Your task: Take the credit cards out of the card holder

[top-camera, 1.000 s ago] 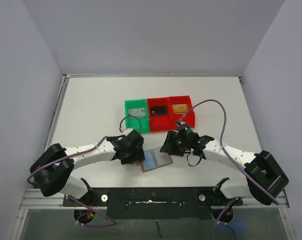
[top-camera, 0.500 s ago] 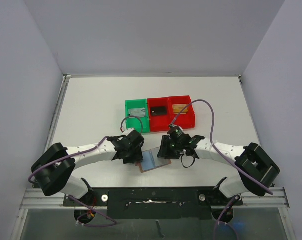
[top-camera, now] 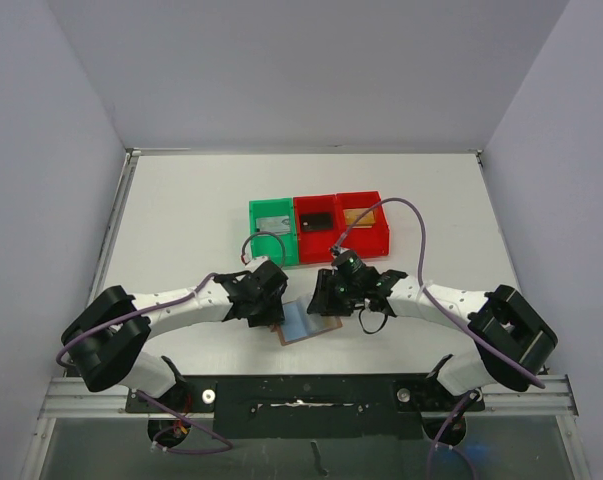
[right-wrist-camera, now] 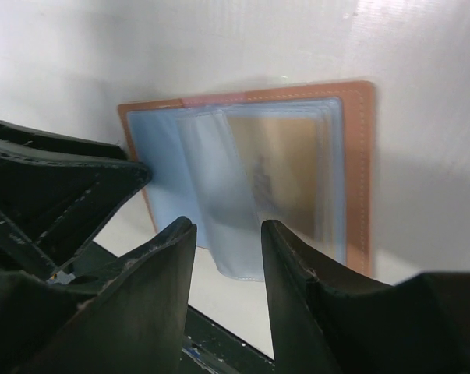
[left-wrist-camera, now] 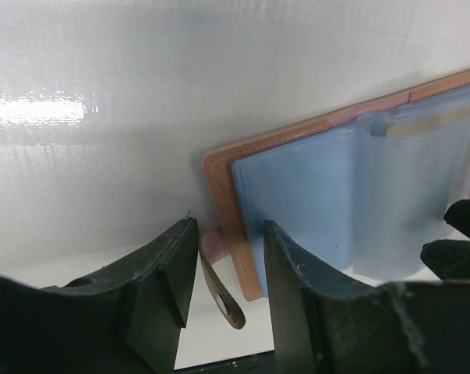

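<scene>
The card holder [top-camera: 303, 320] lies open on the table, brown outside with light-blue sleeves [right-wrist-camera: 219, 171]. A gold card [right-wrist-camera: 285, 167] shows through a sleeve on its right half. My left gripper [top-camera: 271, 308] is at the holder's left edge. Its jaws [left-wrist-camera: 231, 234] stand open astride the brown edge [left-wrist-camera: 223, 195] and the snap tab [left-wrist-camera: 223, 300], with gaps on both sides. My right gripper [top-camera: 326, 297] is over the holder's right half, and its open jaws [right-wrist-camera: 228, 230] straddle a raised blue sleeve. Neither gripper holds a card.
Three bins stand in a row behind the holder: a green bin [top-camera: 258, 243] with a grey card, a red bin [top-camera: 317, 237] with a dark card, and a red bin [top-camera: 369, 236] with a gold card. White walls enclose the table.
The right gripper has moved left onto the holder's right half. Both grippers' jaws have narrowed. The holder has shifted slightly left.
</scene>
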`<state>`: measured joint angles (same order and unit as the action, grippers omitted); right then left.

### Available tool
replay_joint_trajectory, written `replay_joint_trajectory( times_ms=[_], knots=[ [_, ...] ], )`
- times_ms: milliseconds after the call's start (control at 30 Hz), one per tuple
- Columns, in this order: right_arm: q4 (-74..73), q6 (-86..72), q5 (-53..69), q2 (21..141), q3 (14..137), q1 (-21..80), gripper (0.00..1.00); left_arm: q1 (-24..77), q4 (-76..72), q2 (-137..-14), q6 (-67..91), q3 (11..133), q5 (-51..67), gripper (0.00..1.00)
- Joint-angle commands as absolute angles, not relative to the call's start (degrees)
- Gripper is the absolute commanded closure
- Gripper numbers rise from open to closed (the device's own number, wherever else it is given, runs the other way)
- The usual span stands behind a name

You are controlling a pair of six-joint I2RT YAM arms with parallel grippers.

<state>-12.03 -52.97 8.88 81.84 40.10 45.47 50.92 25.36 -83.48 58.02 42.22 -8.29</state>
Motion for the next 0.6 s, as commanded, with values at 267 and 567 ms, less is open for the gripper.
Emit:
replay_joint_trajectory(
  times_ms=[267, 567],
  knots=[
    [1.80, -53.88, 19.67, 84.33, 43.72, 46.20, 0.57, 50.98, 24.61, -80.73, 60.60, 40.89, -9.68, 0.63],
    [11.25, -58.08, 24.53, 87.78, 41.83, 46.58, 0.55, 50.60, 29.08, -70.86, 65.51, 37.89, -14.63, 0.56]
  ],
)
